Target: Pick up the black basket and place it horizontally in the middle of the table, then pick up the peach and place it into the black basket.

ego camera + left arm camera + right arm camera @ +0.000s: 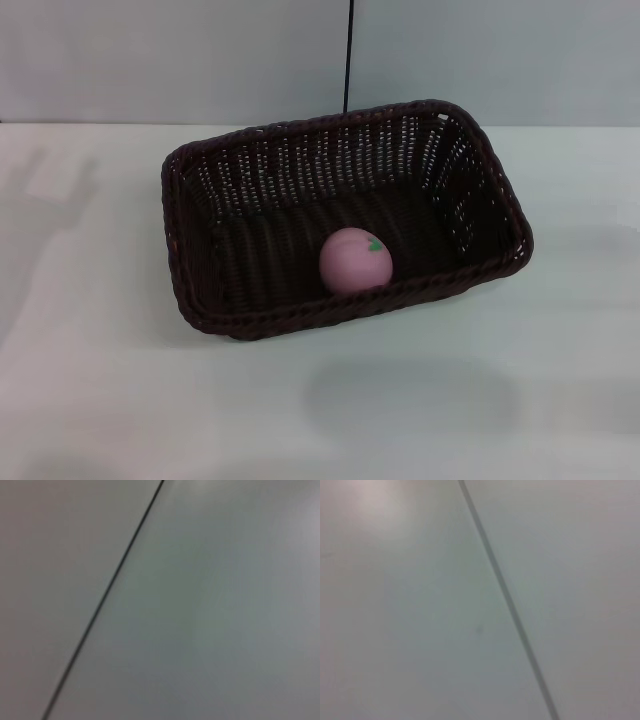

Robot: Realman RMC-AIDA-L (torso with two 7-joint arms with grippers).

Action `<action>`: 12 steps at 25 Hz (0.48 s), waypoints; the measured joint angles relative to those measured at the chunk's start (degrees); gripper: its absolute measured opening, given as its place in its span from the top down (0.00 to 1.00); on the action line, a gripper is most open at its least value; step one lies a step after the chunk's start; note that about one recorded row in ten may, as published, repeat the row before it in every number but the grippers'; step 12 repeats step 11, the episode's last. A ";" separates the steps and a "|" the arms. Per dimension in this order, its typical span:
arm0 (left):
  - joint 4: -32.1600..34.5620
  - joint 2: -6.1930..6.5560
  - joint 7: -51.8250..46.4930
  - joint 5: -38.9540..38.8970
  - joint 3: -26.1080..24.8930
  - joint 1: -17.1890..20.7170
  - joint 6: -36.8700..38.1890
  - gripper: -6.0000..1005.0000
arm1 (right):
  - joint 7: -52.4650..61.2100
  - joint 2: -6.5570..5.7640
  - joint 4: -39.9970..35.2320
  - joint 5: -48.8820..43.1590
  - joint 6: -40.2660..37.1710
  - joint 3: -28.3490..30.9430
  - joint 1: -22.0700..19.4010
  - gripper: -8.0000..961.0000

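Note:
The black basket (250,205) lies lengthwise across the middle of the white table (90,380) in the head view, its long side slightly turned. Inside it, against the near wall, rests the pale pink peach (355,260) with a small green leaf mark. Neither gripper shows in the head view. Both wrist views show only a plain pale surface crossed by a thin dark line, with no fingers in them.
A pale wall stands behind the table's far edge, with a thin dark vertical line (348,55) running up it above the basket. White tabletop surrounds the basket on all sides.

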 joint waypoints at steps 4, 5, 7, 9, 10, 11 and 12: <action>-3.21 -0.11 5.94 0.01 -1.64 0.00 3.42 0.19 | -0.93 0.05 1.71 0.09 0.14 3.79 0.05 0.44; -4.58 -0.12 9.18 0.01 -1.72 0.00 4.87 0.19 | -1.01 0.07 2.43 0.14 0.14 5.21 0.11 0.44; -5.15 -0.14 10.65 0.01 -1.72 0.00 5.58 0.19 | -1.03 0.07 2.68 0.16 0.14 5.63 0.16 0.44; -6.16 -0.18 12.75 0.02 -1.74 0.00 6.82 0.19 | -1.08 0.07 2.93 0.19 0.14 5.84 0.24 0.44; -6.57 -0.20 13.56 0.03 -1.75 0.01 7.65 0.19 | -1.11 0.07 3.06 0.21 0.16 5.92 0.34 0.44; -6.57 -0.20 13.56 0.03 -1.75 0.01 7.65 0.19 | -1.11 0.07 3.06 0.21 0.16 5.92 0.34 0.44; -6.57 -0.20 13.56 0.03 -1.75 0.01 7.65 0.19 | -1.11 0.07 3.06 0.21 0.16 5.92 0.34 0.44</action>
